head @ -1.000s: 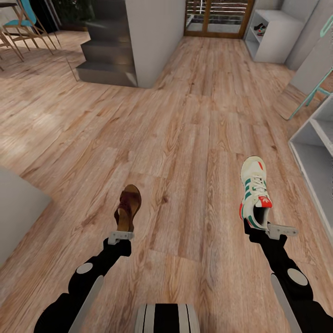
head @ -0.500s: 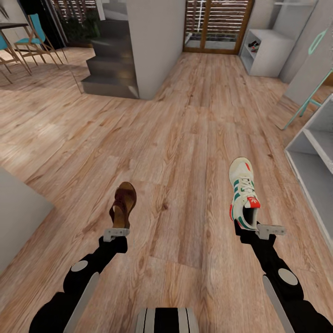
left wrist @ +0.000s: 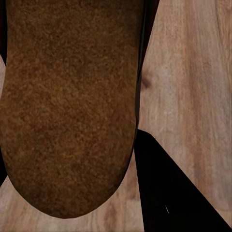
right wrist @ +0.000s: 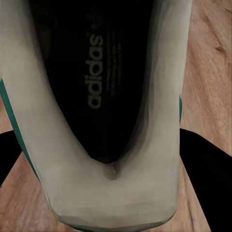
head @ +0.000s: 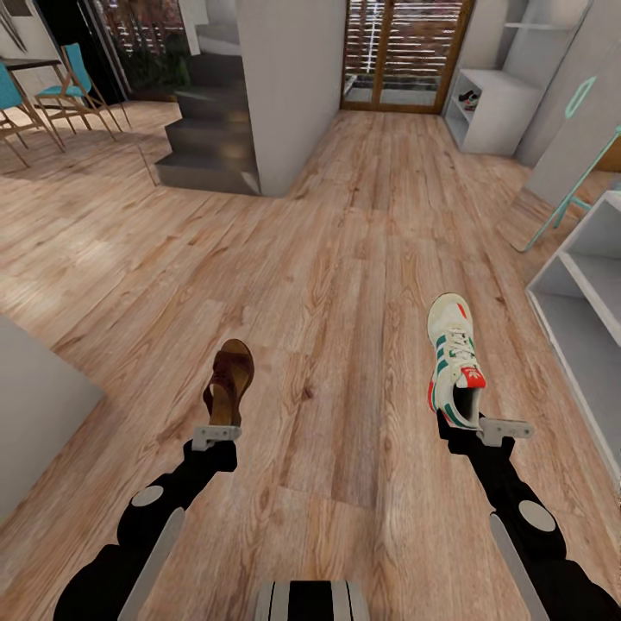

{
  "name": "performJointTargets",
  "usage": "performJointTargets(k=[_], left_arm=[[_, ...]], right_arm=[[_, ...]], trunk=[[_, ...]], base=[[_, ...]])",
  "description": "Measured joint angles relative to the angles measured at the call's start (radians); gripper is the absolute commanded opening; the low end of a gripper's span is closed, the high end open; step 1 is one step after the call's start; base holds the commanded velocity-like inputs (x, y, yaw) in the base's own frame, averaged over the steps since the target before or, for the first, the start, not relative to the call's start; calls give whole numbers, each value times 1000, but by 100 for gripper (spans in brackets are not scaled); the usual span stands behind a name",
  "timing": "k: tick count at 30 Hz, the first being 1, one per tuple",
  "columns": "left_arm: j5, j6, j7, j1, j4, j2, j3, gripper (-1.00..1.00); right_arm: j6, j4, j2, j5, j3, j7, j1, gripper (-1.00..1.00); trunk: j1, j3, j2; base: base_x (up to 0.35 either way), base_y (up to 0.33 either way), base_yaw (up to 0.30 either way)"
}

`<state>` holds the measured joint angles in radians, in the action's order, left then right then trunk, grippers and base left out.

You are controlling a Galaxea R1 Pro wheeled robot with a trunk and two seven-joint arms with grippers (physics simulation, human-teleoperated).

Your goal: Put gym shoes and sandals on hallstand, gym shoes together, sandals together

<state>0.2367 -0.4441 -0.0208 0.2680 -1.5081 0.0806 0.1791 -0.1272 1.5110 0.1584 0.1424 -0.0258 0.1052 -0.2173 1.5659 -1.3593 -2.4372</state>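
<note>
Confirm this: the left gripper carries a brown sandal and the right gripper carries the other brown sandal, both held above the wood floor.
Not quite. The left gripper does carry a brown sandal, but the right gripper carries a white gym shoe with green stripes, not a sandal. The head view shows both held above the wood floor.
</note>
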Motion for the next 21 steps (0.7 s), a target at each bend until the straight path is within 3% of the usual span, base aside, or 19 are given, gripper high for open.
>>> performJointTargets(k=[16,21], left_arm=[[2,-2,0,0,3,-1,-10,-100],[2,-2,0,0,1,0,-9,-100]], right_arm=[[1,0,0,0,0,0,0,-100],[1,0,0,0,0,0,0,-100]], trunk=[[-61,50,112],[-61,50,112]], base=[[0,0,0],[0,0,0]])
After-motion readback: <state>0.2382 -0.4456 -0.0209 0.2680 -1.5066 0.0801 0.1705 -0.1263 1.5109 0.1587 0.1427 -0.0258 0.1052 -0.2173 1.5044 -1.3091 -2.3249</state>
